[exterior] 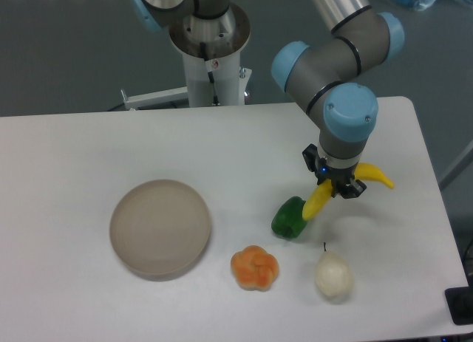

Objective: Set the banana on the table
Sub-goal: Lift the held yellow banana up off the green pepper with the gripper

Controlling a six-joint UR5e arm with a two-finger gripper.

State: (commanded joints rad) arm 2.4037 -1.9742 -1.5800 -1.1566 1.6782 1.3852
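Banana — in end effector above table

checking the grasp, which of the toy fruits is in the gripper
The banana, the only yellow curved one: the gripper is shut on its middle. The pepper, orange and pear lie free on the table.

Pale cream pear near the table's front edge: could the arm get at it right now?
Probably not yet: the gripper is shut on the glossy yellow curved banana. Nothing covers the pale cream pear from above.
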